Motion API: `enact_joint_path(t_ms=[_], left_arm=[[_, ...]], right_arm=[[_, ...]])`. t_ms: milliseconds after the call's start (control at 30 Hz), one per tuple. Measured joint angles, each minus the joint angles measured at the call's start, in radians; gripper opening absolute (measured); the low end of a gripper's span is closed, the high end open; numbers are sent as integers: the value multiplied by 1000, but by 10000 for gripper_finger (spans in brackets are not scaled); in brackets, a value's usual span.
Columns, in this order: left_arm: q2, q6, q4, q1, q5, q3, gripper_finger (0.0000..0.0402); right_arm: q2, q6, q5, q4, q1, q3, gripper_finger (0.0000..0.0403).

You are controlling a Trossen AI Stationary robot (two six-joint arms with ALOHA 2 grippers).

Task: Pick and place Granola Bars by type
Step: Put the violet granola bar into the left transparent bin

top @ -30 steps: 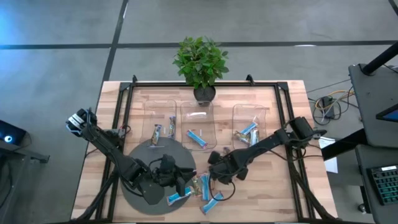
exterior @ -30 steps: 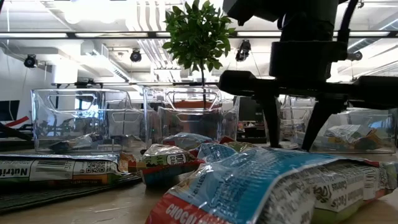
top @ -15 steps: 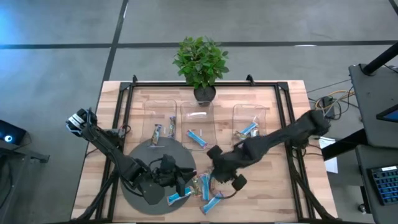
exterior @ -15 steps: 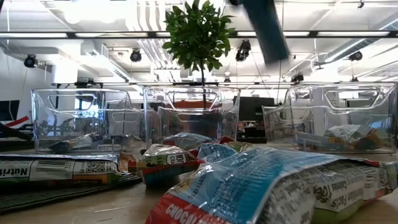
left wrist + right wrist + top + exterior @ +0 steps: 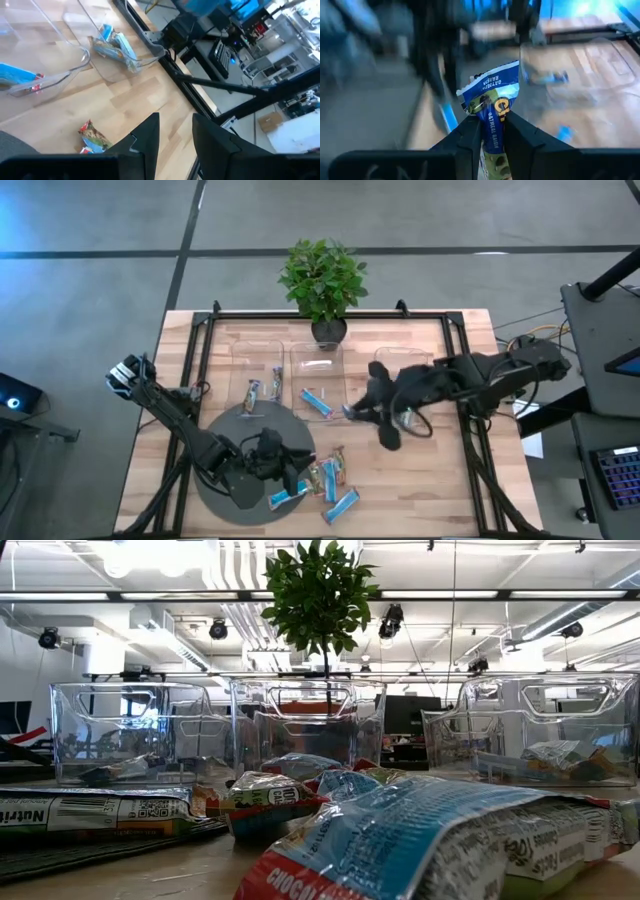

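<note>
Right claw (image 5: 490, 131) around blue bar (image 5: 492, 107)

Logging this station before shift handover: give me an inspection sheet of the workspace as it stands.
Surface: wooden table, dark round mat at left front.
Job's things: loose bars beside the mat; bars in three clear trays.
Clutter: potted plant at the back edge.
Grippers: right gripper shut on a blue bar, between the middle and right trays; left gripper open over the mat.
Cables: bundle off the table's right.
Surroundings: grey floor, desk with keyboard.
</note>
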Motion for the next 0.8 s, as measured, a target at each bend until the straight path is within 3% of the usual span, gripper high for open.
enact_joint_path(t_ms=[133,300,433,567,800], left_arm=[[0,95,61,1,-108,0,99],[5,594,293,-22,-371,35,99],[6,957,408,-8,-488,77,99],[6,1106,409,9,-642,113,99],[10,1229,409,26,-661,183,99]], right_arm=[[-37,210,87,322,-27,-50,59],[-36,357,230,619,-53,-108,61],[-14,464,287,774,-60,-134,60],[12,534,297,869,-67,-139,58],[26,544,316,930,-91,-140,59]])
